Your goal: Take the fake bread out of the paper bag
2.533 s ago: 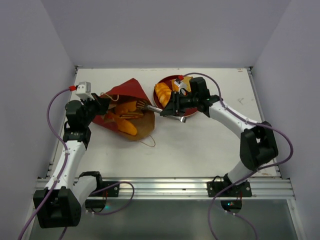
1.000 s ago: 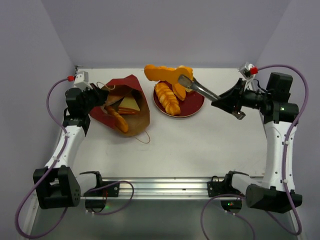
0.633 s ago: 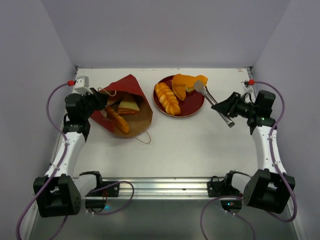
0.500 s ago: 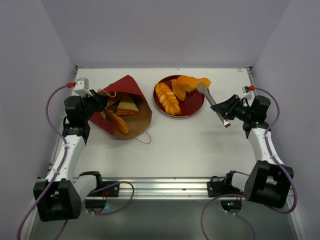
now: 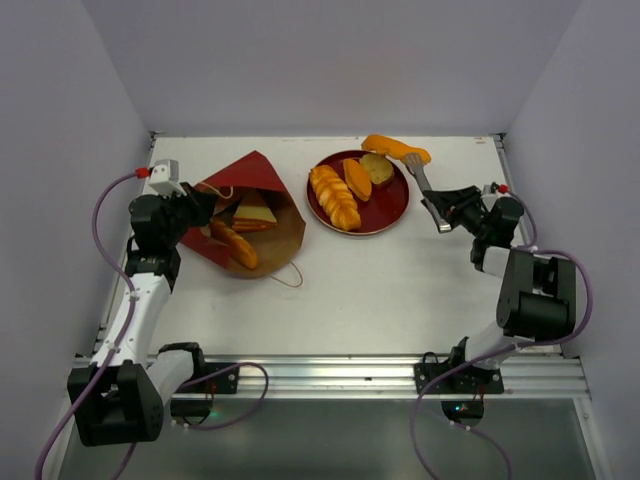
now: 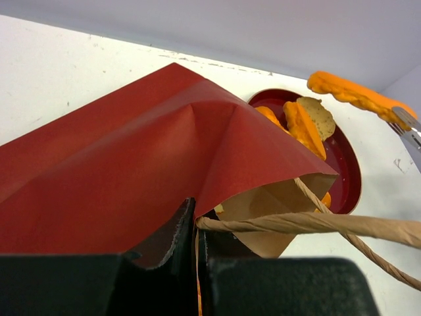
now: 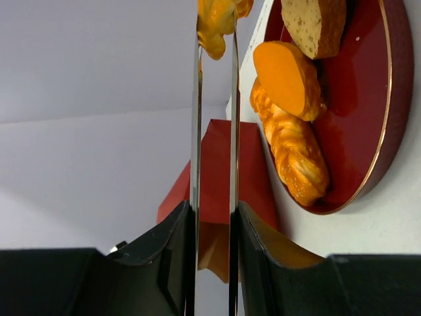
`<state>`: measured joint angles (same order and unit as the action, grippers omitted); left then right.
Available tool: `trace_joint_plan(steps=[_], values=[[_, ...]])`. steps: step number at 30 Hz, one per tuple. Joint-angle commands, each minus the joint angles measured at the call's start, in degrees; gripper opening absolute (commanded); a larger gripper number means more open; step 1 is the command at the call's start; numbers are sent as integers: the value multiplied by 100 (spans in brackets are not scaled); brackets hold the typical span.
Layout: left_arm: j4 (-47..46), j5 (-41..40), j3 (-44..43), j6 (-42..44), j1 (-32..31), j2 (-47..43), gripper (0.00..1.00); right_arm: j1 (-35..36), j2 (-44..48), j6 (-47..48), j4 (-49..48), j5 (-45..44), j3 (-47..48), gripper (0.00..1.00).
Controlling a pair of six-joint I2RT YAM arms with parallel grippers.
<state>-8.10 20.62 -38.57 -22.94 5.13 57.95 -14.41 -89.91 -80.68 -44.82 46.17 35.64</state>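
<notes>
The dark red paper bag (image 5: 262, 176) lies open on its side at the left. A long bun (image 5: 229, 243) and the yellow sandwich wedge (image 5: 256, 208) show in its mouth. My left gripper (image 5: 192, 208) is shut on the bag's rim (image 6: 195, 217). My right gripper (image 5: 450, 206) is shut on metal tongs (image 5: 419, 183), which pinch a long orange bread (image 5: 397, 148) above the plate's far right rim. In the right wrist view the tongs' blades (image 7: 197, 131) run up to that bread (image 7: 220, 16).
The round dark red plate (image 5: 392, 212) holds a braided loaf (image 5: 333, 197), an orange roll (image 5: 357, 178) and a brown roll (image 5: 377, 168). The bag's cord handle (image 5: 291, 280) lies on the table. Grey walls stand close on three sides.
My right arm has carried the long orange bread in the tongs from the bag over to the plate's far right rim and drawn back right. My left gripper has kept hold of the bag.
</notes>
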Motion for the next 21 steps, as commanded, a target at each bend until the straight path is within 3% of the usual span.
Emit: trace_joint_plan(steps=[1, 5, 11, 21], values=[[-148, -5, 42, 123, 50, -47, 9, 210, -70, -650, -1354, -64, 119, 0], [-104, -32, 42, 158, 50, -74, 9, 422, -80, -528, -1293, -161, 66, 0], [-104, -41, 51, 158, 50, -91, 10, 501, 158, -9, -932, -416, -302, 9], [-78, -32, 95, 185, 50, -179, 10, 624, 8, 175, -898, -451, -514, 10]])
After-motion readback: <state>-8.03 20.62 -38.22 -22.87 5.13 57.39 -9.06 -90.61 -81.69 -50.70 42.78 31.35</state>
